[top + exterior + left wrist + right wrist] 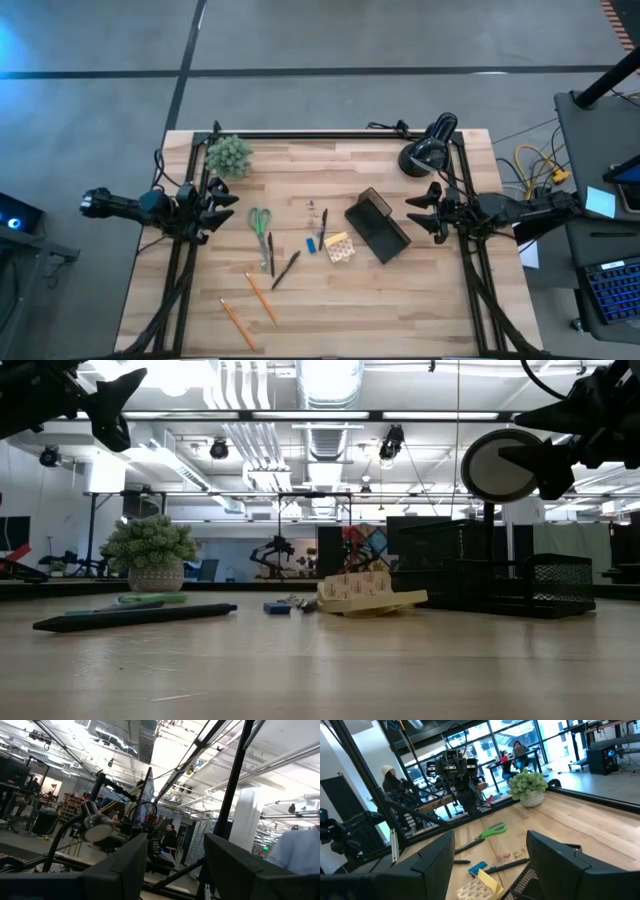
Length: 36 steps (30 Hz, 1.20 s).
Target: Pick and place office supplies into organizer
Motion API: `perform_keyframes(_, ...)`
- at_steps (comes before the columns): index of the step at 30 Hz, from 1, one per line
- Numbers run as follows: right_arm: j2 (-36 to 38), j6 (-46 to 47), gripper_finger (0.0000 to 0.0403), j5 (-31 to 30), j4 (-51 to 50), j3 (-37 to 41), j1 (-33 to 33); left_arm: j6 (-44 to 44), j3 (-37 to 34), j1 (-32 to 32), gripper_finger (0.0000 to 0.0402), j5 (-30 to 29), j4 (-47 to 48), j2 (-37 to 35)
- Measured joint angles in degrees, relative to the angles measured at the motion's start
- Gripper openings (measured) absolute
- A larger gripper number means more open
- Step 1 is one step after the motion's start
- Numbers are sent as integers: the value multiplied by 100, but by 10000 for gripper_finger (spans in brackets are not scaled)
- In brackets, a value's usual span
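Table (400, 300): light wooden top seen from above, with a black frame along its far edge and both sides.
Left arm: waits at the table's 9 o'clock edge, raised off the top; left gripper (222, 207) has its fingers spread and nothing between them.
Right arm: waits at the 3 o'clock edge, also raised; right gripper (422, 212) stands wide apart and empty, facing the table's middle.
Desk lamp (428, 146): black, round head, at about 1 o'clock on the table, just behind the right gripper.
Plant (230, 156): green and bushy in a pale pot, at about 11 o'clock, behind the left gripper.
Organizer (378, 226): black mesh box set at a slant, right of the table's centre; it lies at 9 o'clock from the right gripper, near it but not touching.
Scissors (261, 222): green handles, lying flat at 3 o'clock from the left gripper, near it.
Pencils (250, 307): two orange ones toward 7 o'clock on the table, side by side and apart, well clear of both grippers.
Pens (285, 269): dark, two lying just right of the scissors and a third by the blue piece and the pad.
Sticky-note pad (339, 246): yellow, just beside the organizer's 8 o'clock corner.
Blue piece (312, 245): small, at 9 o'clock from the pad, near it.
Small bits (311, 208): tiny items at the table's centre, too small to identify.
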<state>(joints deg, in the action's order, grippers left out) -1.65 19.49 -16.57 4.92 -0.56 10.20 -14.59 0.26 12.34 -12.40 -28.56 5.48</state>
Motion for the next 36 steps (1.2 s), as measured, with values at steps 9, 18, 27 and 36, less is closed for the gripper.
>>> perform_keyframes(9,0,0,238,0,1,0,1,0,0,0,183,2,0,0)
perform_keyframes(18,-2,657,238,-108,493,0,0,-2,0,0,183,0,1,1)
perform_keyframes(27,0,1452,238,-130,699,0,0,0,0,0,183,0,1,1)
perform_keyframes(36,-2,1969,238,-152,1887,0,0,-378,-1,0,183,-4,-470,3)
